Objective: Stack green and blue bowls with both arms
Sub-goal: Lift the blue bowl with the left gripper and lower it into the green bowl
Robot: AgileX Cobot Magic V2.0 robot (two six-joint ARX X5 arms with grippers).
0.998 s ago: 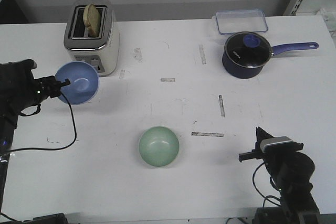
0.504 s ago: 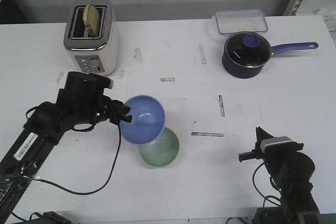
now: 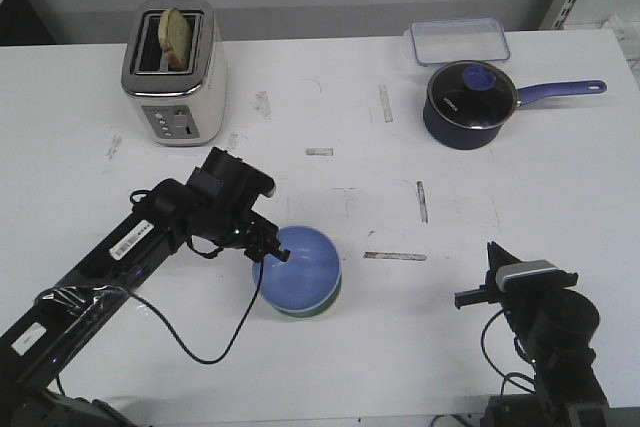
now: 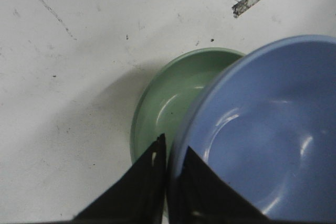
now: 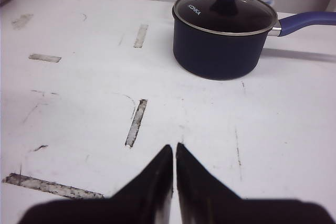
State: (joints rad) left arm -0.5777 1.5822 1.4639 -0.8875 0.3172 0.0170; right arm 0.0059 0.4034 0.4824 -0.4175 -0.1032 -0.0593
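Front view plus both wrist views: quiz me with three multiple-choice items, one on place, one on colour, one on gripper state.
1. Where is the blue bowl?
A. beside the toaster
B. over the green bowl
C. inside the saucepan

2. What colour is the saucepan's handle?
A. blue
B. red
C. white

3. What is the left gripper doing?
A. hanging open
B. shut on nothing
C. shut on the blue bowl

Answers:
1. B, the green bowl shows beneath it in the left wrist view.
2. A, a blue handle projects from the pan.
3. C, its fingers pinch the bowl's rim.
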